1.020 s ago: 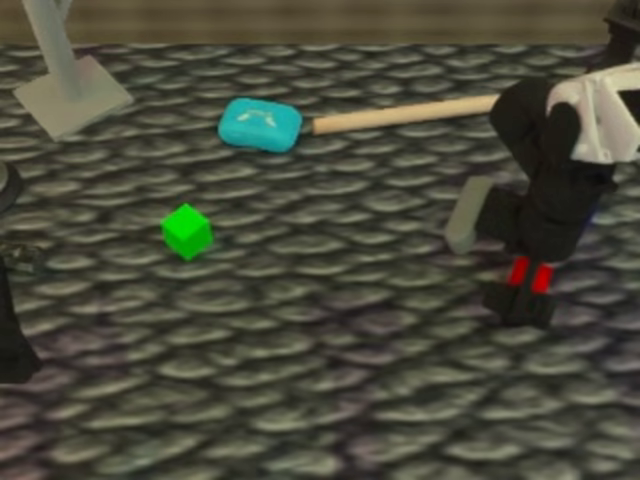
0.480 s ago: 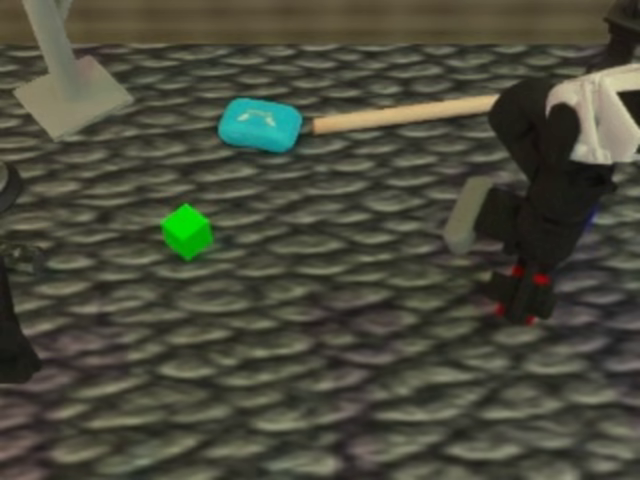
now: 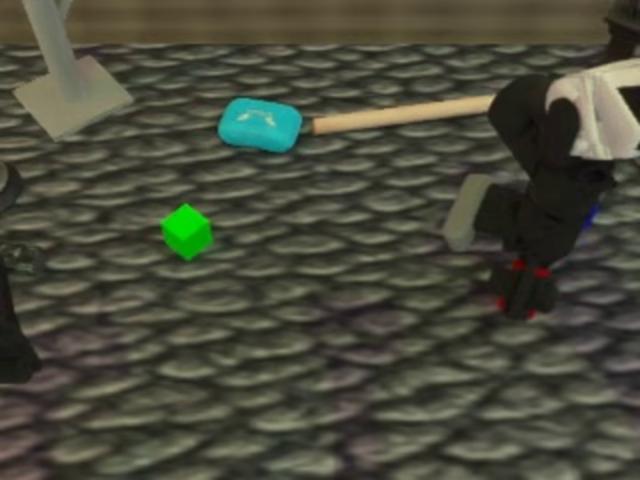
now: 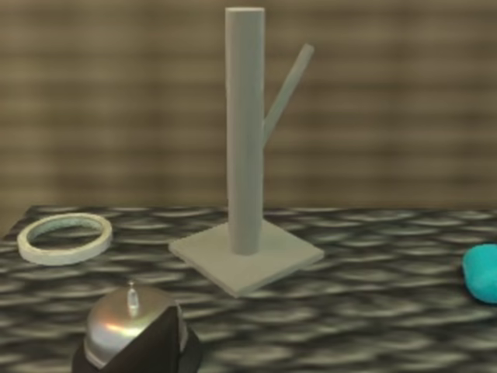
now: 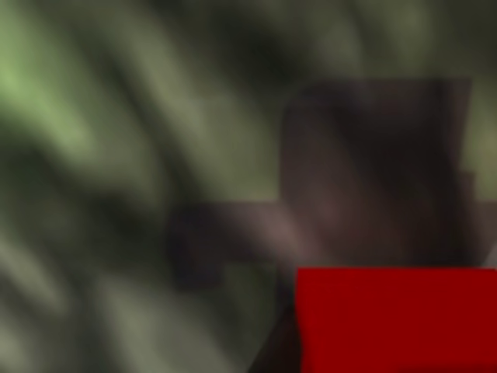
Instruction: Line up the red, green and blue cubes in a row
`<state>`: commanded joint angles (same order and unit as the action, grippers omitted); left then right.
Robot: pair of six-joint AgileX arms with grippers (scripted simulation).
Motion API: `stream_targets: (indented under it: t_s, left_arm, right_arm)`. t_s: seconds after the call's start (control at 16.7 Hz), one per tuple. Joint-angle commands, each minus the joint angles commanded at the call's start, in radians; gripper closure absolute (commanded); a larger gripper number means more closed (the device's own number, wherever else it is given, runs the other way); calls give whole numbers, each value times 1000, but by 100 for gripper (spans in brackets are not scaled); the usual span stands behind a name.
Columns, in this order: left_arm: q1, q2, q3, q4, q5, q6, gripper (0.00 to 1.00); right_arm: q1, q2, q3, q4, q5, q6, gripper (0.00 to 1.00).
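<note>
Right gripper [image 3: 527, 297]: mine, low over the table at the right side, fingers closed around the red cube [image 3: 519, 268]; only red slivers showed past the black fingers from above.
Right wrist view: the red cube [image 5: 396, 320] filled one corner as a flat red face, with a dark finger [image 5: 373, 171] against it; the rest was blurred.
Left gripper: parked at the table's left edge, seen only as a dark shape [image 3: 12, 340] from above; I could not tell how its fingers stood.
Green cube [image 3: 187, 231]: sat alone on the table left of centre, well apart from my right gripper.
Blue cube: only a thin blue edge [image 3: 594, 214] showed behind my right arm.
Table [image 3: 320, 400]: covered in a grey, scale-like pebbled pattern.
Turquoise block [image 3: 260, 124]: rounded, lying farther back, with a pale wooden stick [image 3: 400, 114] running toward my right arm.
Left wrist view: a shiny metal bell [image 4: 133, 330] nearest, a pale ring [image 4: 64, 238] lying flat, then a grey stand [image 4: 246, 155], a square base with a round post and a slanting branch.
Writing: none readable.
</note>
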<state>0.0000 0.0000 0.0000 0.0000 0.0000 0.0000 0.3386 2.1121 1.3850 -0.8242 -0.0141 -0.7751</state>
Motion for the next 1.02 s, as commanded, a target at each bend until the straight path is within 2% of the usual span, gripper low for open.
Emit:
stream_targets:
  t_s: [0.36, 0.72, 0.84, 1.02]
  left_arm:
    - [0, 0, 0, 0, 0, 0, 0]
    - [0, 0, 0, 0, 0, 0, 0]
    - [0, 0, 0, 0, 0, 0, 0]
    - [0, 0, 0, 0, 0, 0, 0]
  right_arm:
    - [6, -82, 118, -209, -1, -1, 100]
    - [4, -90, 130, -227, -1, 1, 100]
    - [35, -64, 165, -247, -1, 5, 100]
    - [137, 19, 298, -312, 0, 26, 100]
